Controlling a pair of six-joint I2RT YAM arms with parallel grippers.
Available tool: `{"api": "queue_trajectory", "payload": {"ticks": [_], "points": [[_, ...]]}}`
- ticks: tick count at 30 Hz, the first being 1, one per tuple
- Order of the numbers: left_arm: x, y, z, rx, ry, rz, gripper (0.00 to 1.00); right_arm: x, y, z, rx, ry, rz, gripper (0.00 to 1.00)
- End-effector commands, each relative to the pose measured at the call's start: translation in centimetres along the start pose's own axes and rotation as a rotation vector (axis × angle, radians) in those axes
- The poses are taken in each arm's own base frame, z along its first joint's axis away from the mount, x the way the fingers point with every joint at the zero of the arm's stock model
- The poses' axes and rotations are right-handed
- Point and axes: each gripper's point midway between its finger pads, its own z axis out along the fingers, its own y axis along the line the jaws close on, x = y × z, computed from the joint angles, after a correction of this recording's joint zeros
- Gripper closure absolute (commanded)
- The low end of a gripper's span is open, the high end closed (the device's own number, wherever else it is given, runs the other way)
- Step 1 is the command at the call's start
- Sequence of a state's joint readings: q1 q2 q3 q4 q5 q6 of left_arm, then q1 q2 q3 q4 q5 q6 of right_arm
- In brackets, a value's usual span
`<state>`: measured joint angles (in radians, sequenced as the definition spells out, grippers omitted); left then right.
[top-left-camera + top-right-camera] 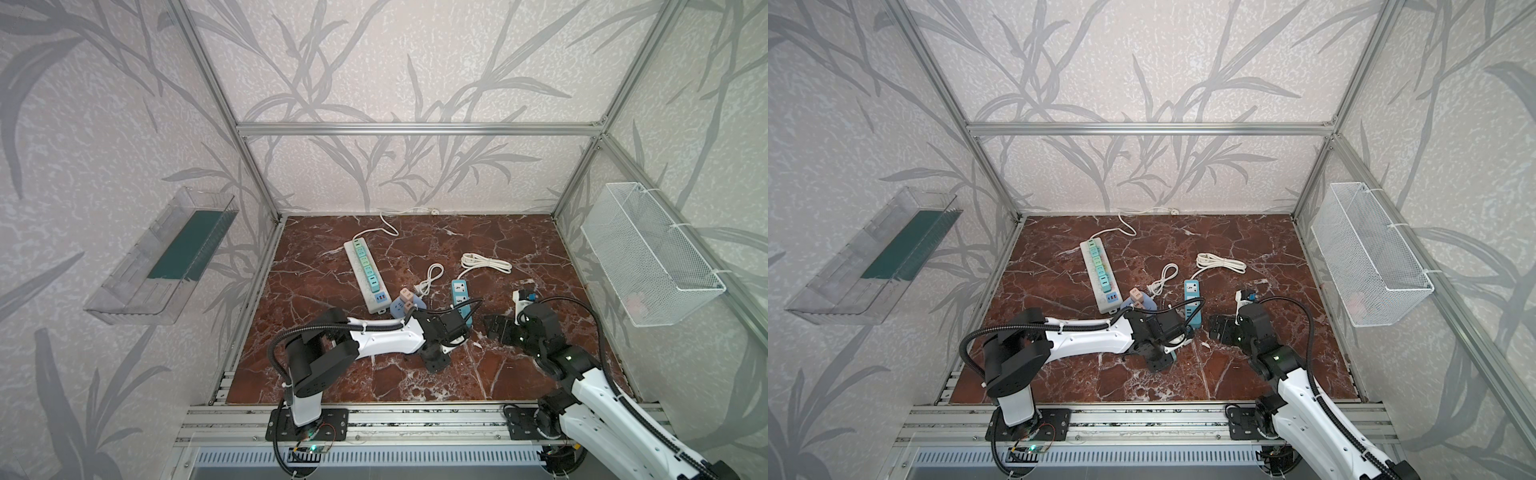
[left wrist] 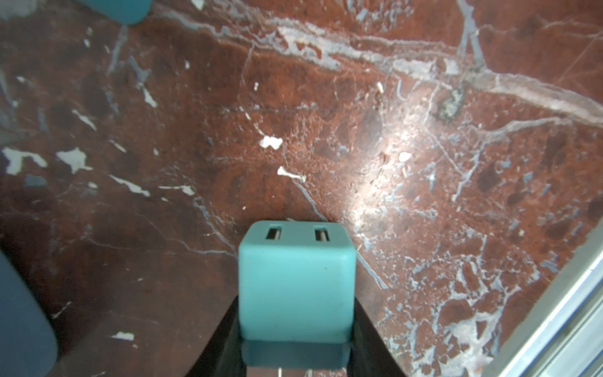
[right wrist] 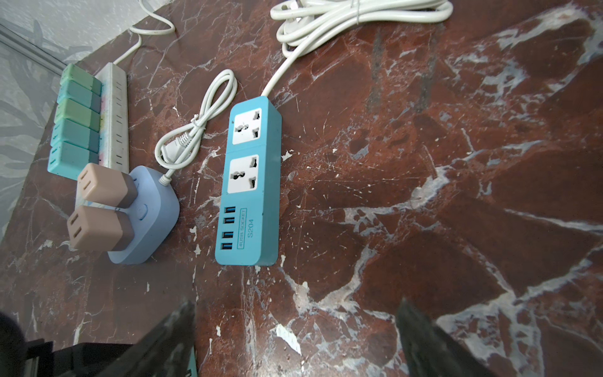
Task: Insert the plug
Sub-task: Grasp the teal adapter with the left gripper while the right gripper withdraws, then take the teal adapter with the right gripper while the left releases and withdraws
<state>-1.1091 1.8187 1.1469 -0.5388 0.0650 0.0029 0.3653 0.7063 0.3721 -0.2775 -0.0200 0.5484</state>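
Clutter crowds the space beyond the plug (image 2: 295, 261). A blue power strip (image 3: 251, 196) lies closest, then a round pale-blue adapter (image 3: 156, 225) carrying two tan chargers (image 3: 104, 186), then a long white power strip (image 3: 114, 111) lined with green and teal chargers. A small looped cable (image 3: 199, 124) rests between the adapter and the blue strip, and a bundled white cord (image 3: 352, 16) trails from the blue strip's far end.

The left gripper (image 2: 296, 306) is clamped on the teal, cube-shaped plug, low over bare table by the blue strip's near end. Whether the plug touches the surface cannot be told. The right gripper (image 3: 297, 303) hangs just right of the blue strip, jaws wide apart with nothing between them.

The table (image 1: 415, 374) is red-brown marble with white veins, framed by aluminium rails and grey leaf-patterned wallpaper. A wire basket (image 1: 648, 253) hangs on the right wall and a clear tray (image 1: 162, 257) on the left. The blue strip reads "4USB SOCKET S204".
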Motion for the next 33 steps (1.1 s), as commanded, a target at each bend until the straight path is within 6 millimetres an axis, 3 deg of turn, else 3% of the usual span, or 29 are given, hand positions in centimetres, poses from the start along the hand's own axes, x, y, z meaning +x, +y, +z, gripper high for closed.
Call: {"api": "queue_trajectory", "payload": {"ticks": [1, 5, 7, 10, 12, 15, 22, 28, 33], "points": [[-2.7, 1.8, -3.5, -0.096, -0.177, -0.013, 0.99, 0.1, 0.1, -0.2, -0.004, 0.013, 0.031, 0.13], [-5.0, 4.2, -8.0, -0.239, -0.412, -0.037, 1.00, -0.1, 2.1, -0.2, -0.085, 0.063, 0.005, 0.20], [-5.7, 5.4, -10.2, -0.315, -0.548, -0.058, 1.00, -0.6, 3.3, -0.6, -0.126, 0.077, -0.025, 0.29], [-6.0, 8.1, -14.1, -0.462, -0.816, -0.185, 1.00, -1.3, 5.8, -1.5, -0.227, 0.109, -0.073, 0.56], [-5.5, 8.4, -15.8, -0.478, -0.977, -0.224, 1.00, -1.3, 7.5, -1.9, -0.291, 0.142, -0.092, 0.82], [-4.4, 8.1, -16.9, -0.488, -1.119, -0.201, 1.00, -0.8, 9.4, -2.3, -0.320, 0.172, -0.154, 0.95], [-2.9, 8.0, -15.9, -0.499, -1.075, -0.152, 1.00, -0.2, 14.0, -3.2, -0.390, 0.230, -0.294, 0.91], [-2.2, 7.5, -14.7, -0.445, -1.053, -0.177, 1.00, 0.3, 18.5, -4.6, -0.501, 0.276, -0.388, 0.69], [-1.8, 6.5, -12.8, -0.386, -1.021, -0.141, 1.00, 0.9, 21.0, -4.3, -0.552, 0.324, -0.421, 0.52]]}}
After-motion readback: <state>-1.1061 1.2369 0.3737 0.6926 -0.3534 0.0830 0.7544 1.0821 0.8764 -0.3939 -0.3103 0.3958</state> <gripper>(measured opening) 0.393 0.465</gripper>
